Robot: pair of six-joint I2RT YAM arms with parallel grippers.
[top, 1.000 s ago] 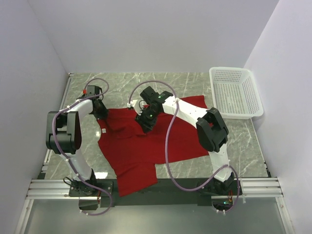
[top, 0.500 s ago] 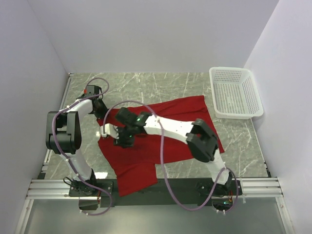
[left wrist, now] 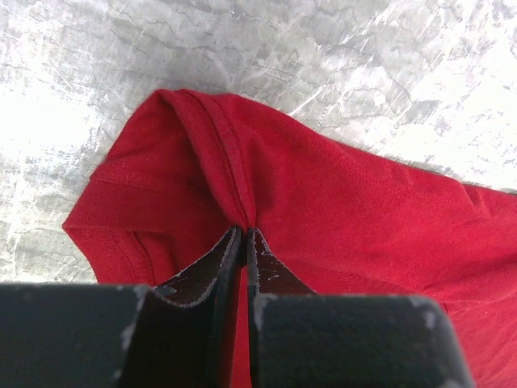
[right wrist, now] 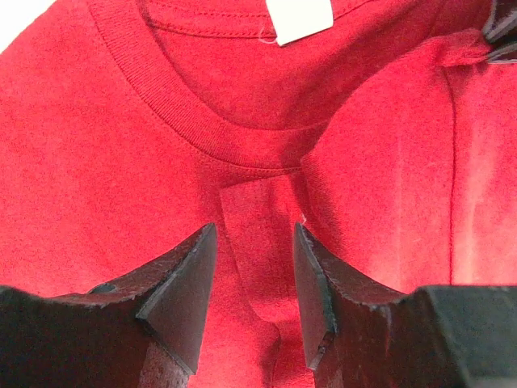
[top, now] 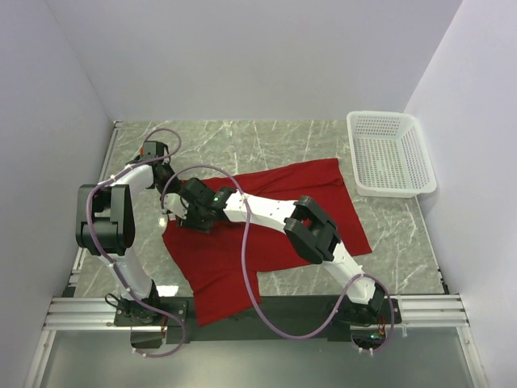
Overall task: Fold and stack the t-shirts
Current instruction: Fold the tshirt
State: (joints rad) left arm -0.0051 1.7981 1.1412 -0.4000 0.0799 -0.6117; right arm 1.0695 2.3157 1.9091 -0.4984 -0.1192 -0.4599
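One red t-shirt (top: 218, 275) lies spread on the table (top: 242, 141), left of the basket (top: 392, 153). The left gripper (left wrist: 245, 233) is pinched tight on a cloth ridge at the shirt's far left corner. The right gripper (right wrist: 254, 230), jaws partly open, straddles a fold below the collar, unpinched.

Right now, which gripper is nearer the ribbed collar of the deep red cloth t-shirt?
Right. The right gripper hangs open just below the ribbed collar. The left gripper is off to the side, fingers shut on a fold of the red t-shirt.
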